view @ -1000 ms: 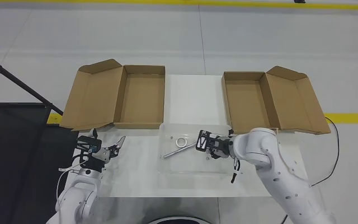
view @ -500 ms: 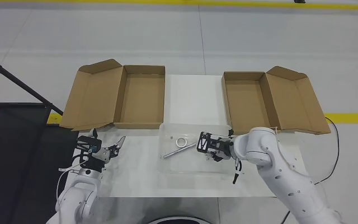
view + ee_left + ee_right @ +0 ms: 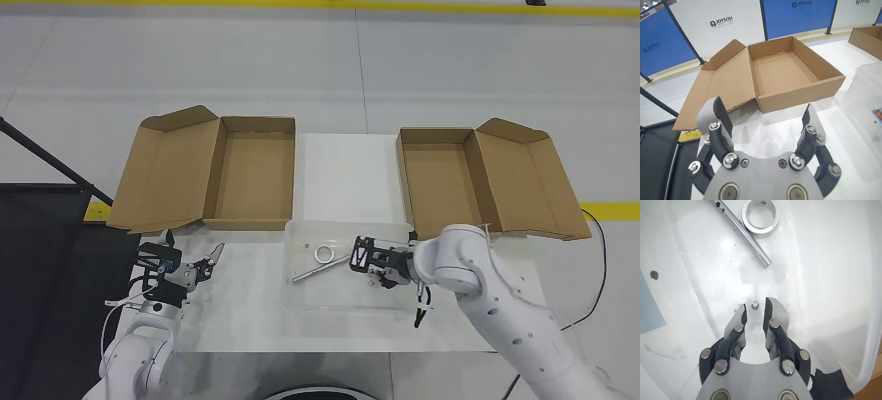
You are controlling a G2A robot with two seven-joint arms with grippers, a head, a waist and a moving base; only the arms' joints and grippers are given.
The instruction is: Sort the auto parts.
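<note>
A clear plastic bin (image 3: pixel 330 300) sits on the white tabletop (image 3: pixel 345 170), at the near side in the middle. The auto parts are inside it. A shiny metal ring (image 3: pixel 761 216) lies in the left part of the bin. A long metal rod (image 3: pixel 745 236) lies just beside the ring, on its near side.

The right gripper (image 3: pixel 756 303) is down inside the bin, to the right of the rod. Its fingers (image 3: pixel 768 311) are a little way apart. A small bolt (image 3: pixel 754 305) lies on the bin floor just at the tips, in the gap between them. The fingers are not squeezing it. Another small metal bit (image 3: pixel 737 308) peeks out from behind one finger.

The left gripper (image 3: pixel 762 106) is over the near left part of the tabletop, well apart from the bin. Its fingers are spread wide and hold nothing.

Two brown cardboard boxes sit at the far side with their lids folded open. The left box (image 3: pixel 250 170) is far left of the bin. The right box (image 3: pixel 440 185) is far right of it.
</note>
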